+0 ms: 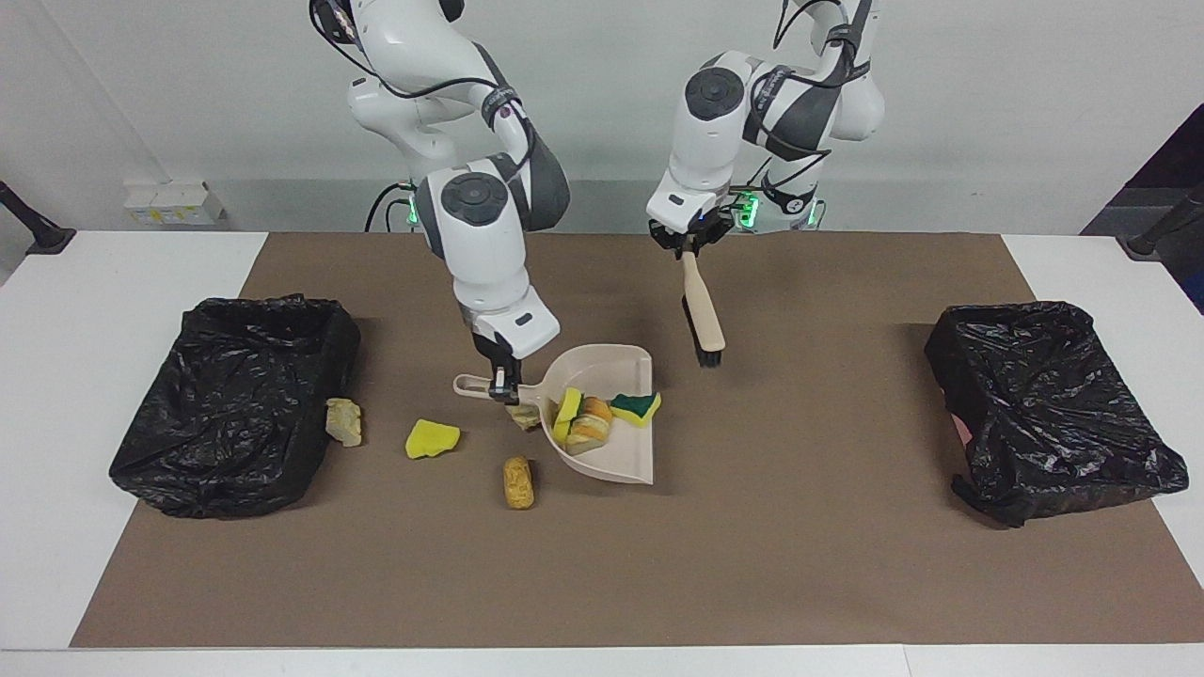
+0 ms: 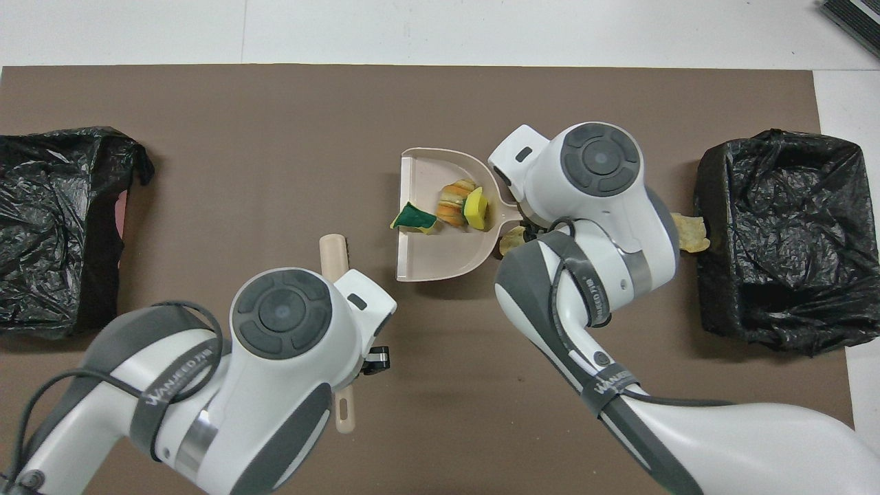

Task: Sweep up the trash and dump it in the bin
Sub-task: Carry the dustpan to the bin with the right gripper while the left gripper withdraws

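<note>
right arm (image 2: 591, 206) hides scraps overhead, perhaps two

Lighting bright, even, from above. Soft short shadows beside both bins (image 1: 235, 404) and dustpan (image 1: 616, 451). Mild sheen on black plastic. Focus sharp throughout.

Trash (image 1: 591, 420): three scraps in dustpan (image 1: 621, 461), others beside.

A beige dustpan (image 2: 440, 258) hangs over mid-tabletop in the right gripper, holding a green-topped sponge (image 2: 414, 218), a bread lump (image 2: 454, 203) and a yellow chunk (image 2: 476, 208). Black-lined bins (image 2: 62, 227) (image 2: 780, 237) sit at both end edges. A brush (image 2: 335, 258) pokes out under the left arm.
</note>
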{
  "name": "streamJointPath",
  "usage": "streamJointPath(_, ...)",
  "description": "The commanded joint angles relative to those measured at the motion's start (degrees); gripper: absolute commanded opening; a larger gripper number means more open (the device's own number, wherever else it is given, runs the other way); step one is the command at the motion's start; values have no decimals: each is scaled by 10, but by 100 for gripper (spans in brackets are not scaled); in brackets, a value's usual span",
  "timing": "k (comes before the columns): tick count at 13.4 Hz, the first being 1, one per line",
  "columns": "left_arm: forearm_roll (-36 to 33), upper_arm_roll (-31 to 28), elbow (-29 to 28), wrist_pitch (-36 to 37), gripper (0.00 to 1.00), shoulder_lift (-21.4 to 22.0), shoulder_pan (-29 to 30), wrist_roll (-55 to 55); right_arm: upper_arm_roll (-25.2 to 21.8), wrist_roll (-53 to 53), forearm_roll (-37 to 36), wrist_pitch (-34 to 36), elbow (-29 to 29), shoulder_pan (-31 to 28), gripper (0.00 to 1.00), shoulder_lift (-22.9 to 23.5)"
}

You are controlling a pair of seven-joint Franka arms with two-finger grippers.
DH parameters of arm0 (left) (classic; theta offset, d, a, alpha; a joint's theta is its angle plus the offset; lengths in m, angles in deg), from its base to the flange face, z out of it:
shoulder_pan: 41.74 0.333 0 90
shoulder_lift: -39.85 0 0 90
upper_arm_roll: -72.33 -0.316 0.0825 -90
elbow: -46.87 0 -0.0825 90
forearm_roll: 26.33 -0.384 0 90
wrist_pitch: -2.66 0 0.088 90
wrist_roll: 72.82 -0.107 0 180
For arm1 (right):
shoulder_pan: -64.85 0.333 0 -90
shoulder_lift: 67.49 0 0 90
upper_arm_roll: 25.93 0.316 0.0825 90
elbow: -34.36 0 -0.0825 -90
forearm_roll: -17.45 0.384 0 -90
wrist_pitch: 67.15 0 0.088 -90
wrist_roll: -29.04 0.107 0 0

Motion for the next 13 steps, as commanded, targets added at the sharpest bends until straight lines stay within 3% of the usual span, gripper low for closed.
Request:
streamJointPath(1,35,-8,-54,-76,0,13,-43,28,8,-61,48,26,-6,-46,0,-28)
streamJointPath(4,42,-9,-71,-139,0,-26,-88,51,8,-139,86,76,23,-100,0,-29)
streamJointPath(13,42,-10,-106,-176,0,-32,-91,54,3,-365,107,168,47,-281,0,-37)
